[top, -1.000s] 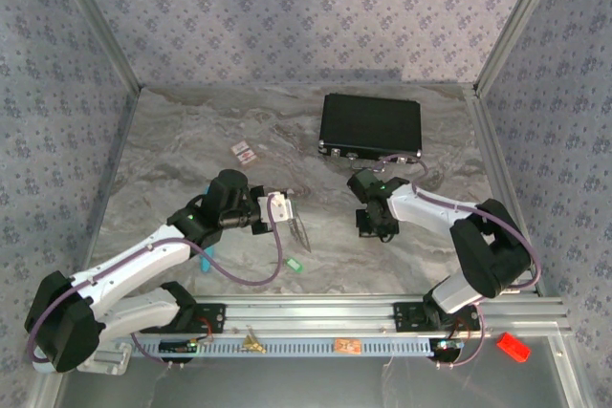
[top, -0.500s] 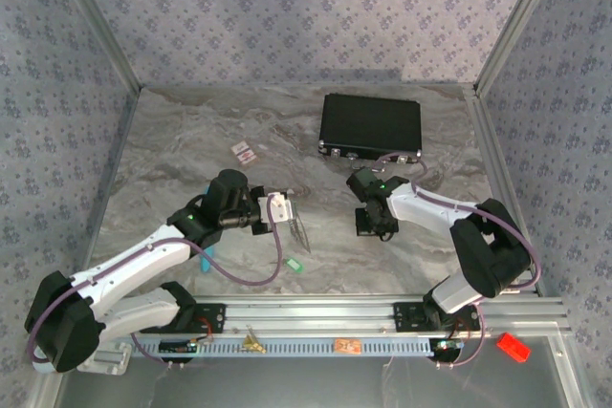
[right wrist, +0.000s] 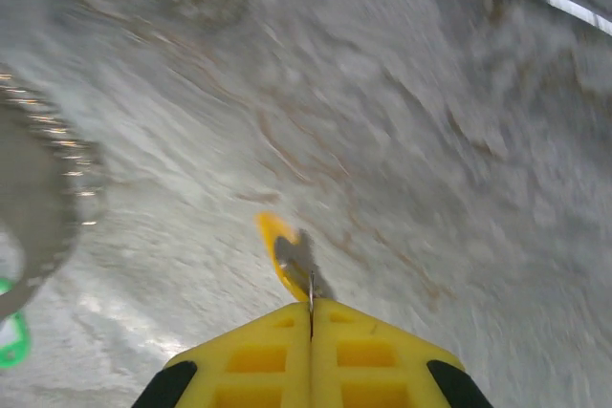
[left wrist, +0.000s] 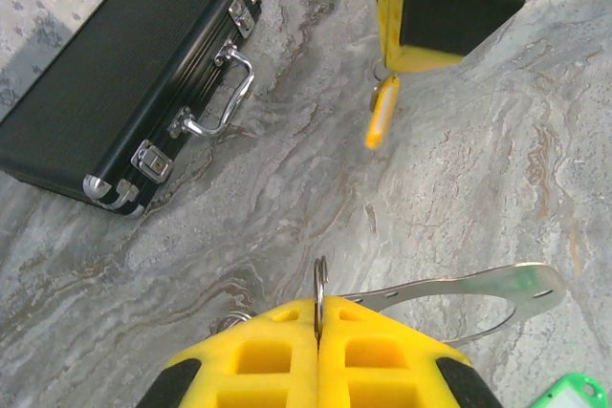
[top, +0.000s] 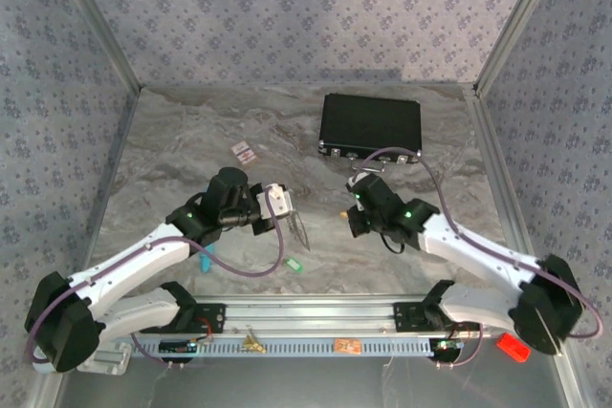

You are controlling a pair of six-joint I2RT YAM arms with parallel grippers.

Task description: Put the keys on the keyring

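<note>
My left gripper (left wrist: 320, 311) is shut on the keyring (left wrist: 320, 284), a thin metal ring seen edge-on between the yellow fingers, with a silvery loop (left wrist: 478, 286) trailing to the right. From above, the left gripper (top: 287, 211) holds the keyring (top: 299, 229) near the table's middle. My right gripper (right wrist: 311, 311) is shut on the small ring of the yellow-headed key (right wrist: 279, 250), lifted off the table. In the left wrist view that key (left wrist: 383, 114) dangles below the right gripper (left wrist: 384, 62). The green-headed key (top: 294, 263) lies on the table just in front of the keyring.
A black case (top: 371, 124) lies at the back right, close behind the right gripper (top: 354, 225). A red-and-white card (top: 243, 152) sits at the back left. A teal pen (top: 207, 257) is partly hidden under the left arm. The floor is grey marble with walls all round.
The right gripper has shut on the yellow key and lifted it, moving slightly left while its arm swung low and forward. The left arm has barely moved.
</note>
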